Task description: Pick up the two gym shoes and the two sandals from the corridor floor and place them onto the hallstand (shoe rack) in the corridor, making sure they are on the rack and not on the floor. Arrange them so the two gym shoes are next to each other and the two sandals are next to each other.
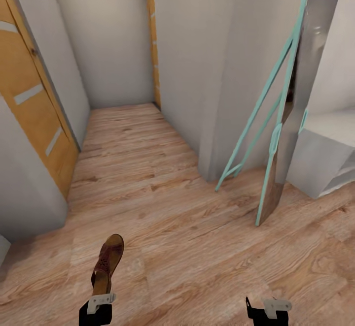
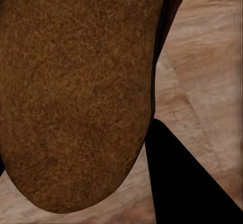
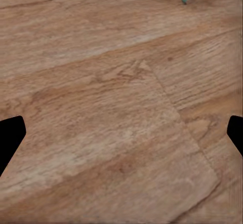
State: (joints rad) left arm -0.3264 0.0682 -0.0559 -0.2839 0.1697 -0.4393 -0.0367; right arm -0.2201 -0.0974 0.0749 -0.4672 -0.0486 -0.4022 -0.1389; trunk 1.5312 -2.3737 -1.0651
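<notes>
The left gripper was clamped on one sandal, held above the corridor floor, long axis pointing forward. The hallstand lay ahead to the right, nearer the right gripper, whose jaws stood apart, empty. The sandal was dark brown, its insole grainy.

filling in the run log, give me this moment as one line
left gripper: shut on sandal | right gripper: open, empty | below: corridor floor | hallstand: ahead right | gym shoes: none placed in view
</notes>
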